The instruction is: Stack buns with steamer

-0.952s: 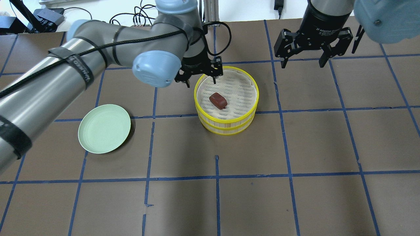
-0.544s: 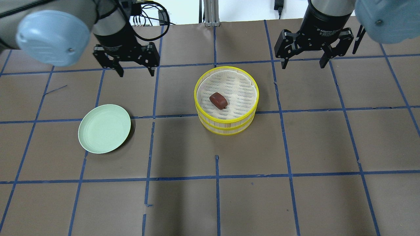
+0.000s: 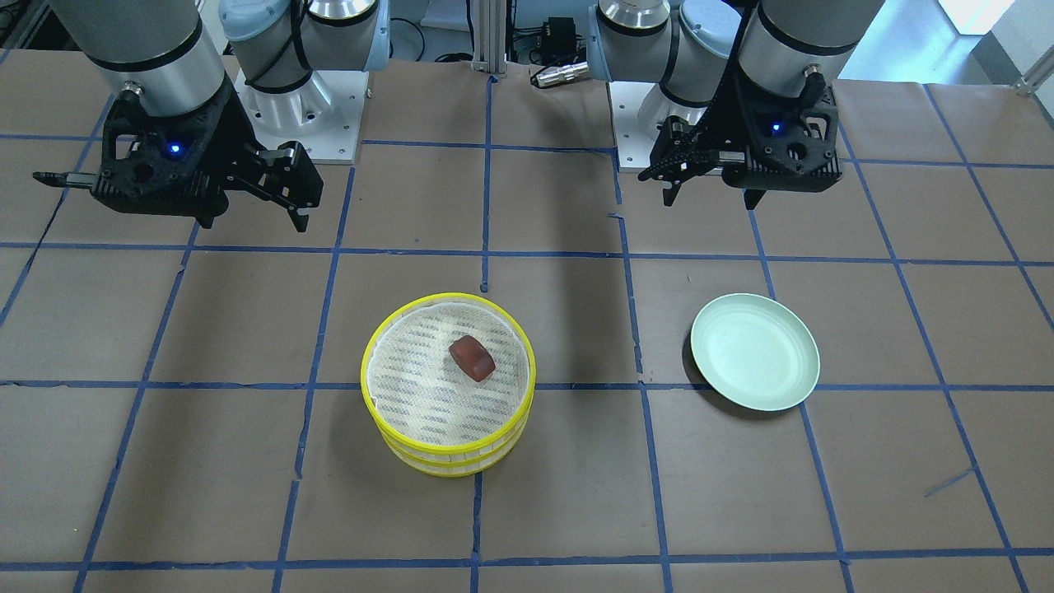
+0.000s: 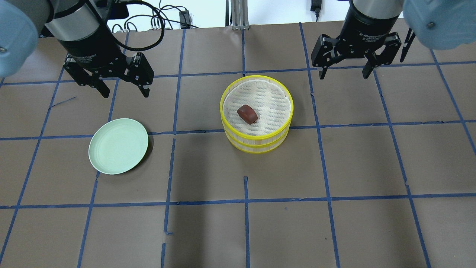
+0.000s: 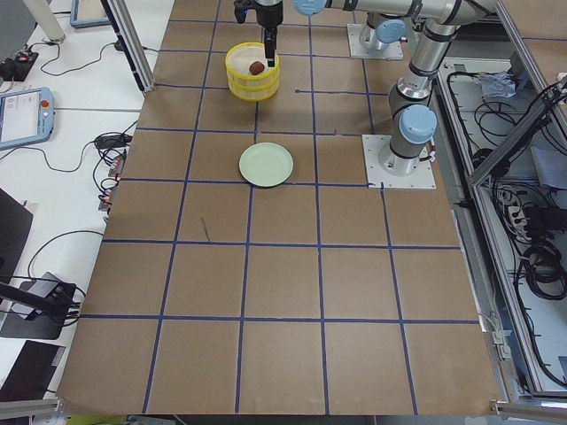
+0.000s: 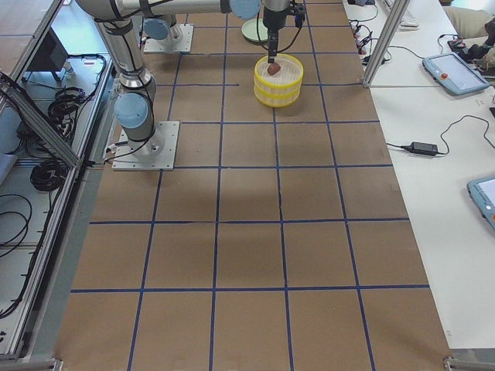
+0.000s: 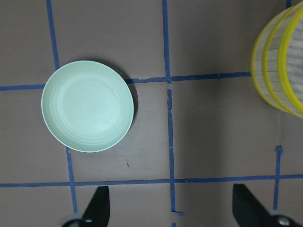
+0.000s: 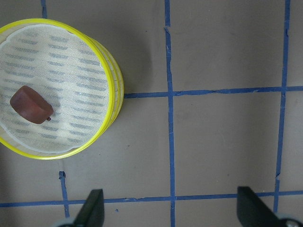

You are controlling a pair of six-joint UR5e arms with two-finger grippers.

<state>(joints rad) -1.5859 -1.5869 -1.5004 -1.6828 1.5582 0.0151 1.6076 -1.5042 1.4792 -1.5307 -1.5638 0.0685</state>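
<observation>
A reddish-brown oval bun (image 4: 247,113) lies on the white liner inside the top tier of the yellow-rimmed steamer (image 4: 256,145), which is two stacked tiers at the table's middle. It also shows in the front view (image 3: 471,358) and the right wrist view (image 8: 31,105). The white bun is not in view. My left gripper (image 4: 125,93) is open and empty, held high behind the pale green plate (image 4: 118,146), which is empty. My right gripper (image 4: 344,75) is open and empty, up and to the right of the steamer.
Brown table with a blue tape grid. The robot bases and cables stand at the edge nearest the robot. The plate (image 7: 87,112) and the steamer's wall (image 7: 279,61) show below the left wrist.
My left arm has drawn back from the steamer's rim and swung left to a spot behind the plate, gripper open. The right arm, the bun and the steamer have not moved.
</observation>
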